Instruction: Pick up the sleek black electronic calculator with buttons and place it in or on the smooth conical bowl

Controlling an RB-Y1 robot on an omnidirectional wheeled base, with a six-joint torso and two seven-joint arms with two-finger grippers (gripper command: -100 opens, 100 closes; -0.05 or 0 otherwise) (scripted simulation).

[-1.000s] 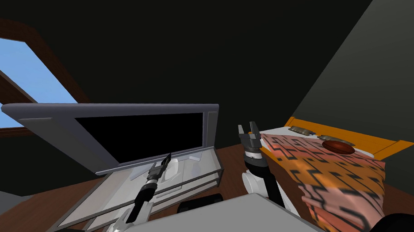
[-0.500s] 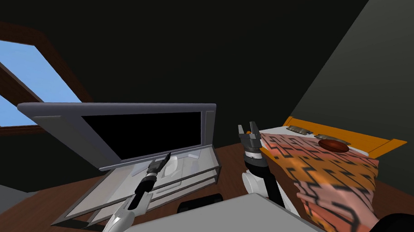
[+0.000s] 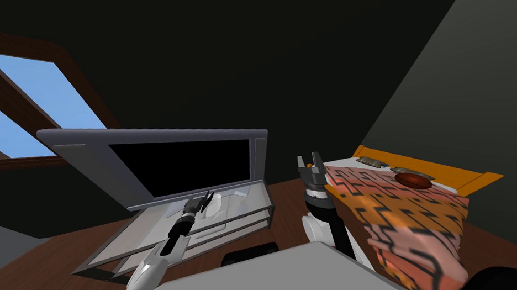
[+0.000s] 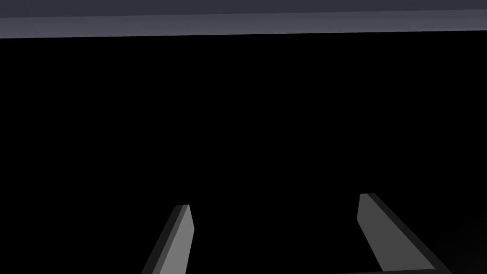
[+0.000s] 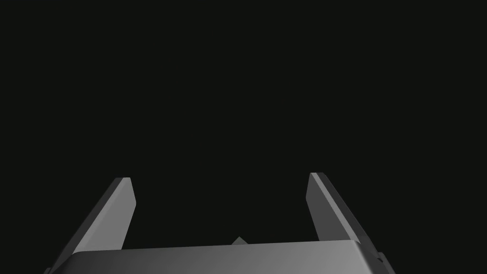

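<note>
Facing a wide monitor [image 3: 179, 164] with a grey frame and a black screen, standing on a pale grey table [image 3: 131, 236] with low shelves under its top. Taking in, to the right of the table, a bed [image 3: 413, 226] under an orange and pink blanket with black zigzags, with an orange headboard [image 3: 471, 179] and dull pillows [image 3: 373, 162] at its head. Noting a window [image 3: 27, 101] with a brown frame and blue sky on the left, and a brown wooden floor [image 3: 287, 200] running between table and bed.

Finding the bowl [image 3: 413, 181] on the blanket just before the pillows: dark reddish brown, smooth, low and oval from this angle. Being unable to tell where the calculator is lying or how it is looking.

Stretching the left arm [image 3: 175, 236] forward over the table, with the left gripper [image 3: 209, 195] hanging low before the monitor's lower edge, just beside a pale rounded shape [image 3: 214, 209] on the table top. Getting from the left wrist view what the head view is not giving: the black screen close ahead, a strip of grey frame beyond it, and the fingers [image 4: 178, 238] standing wide apart with nothing between them.

Raising the right forearm upright over the floor between table and bed, with the right gripper [image 3: 311, 165] pointing up. Reading its fingers [image 5: 119, 214] in the right wrist view as likewise spread, holding nothing.
</note>
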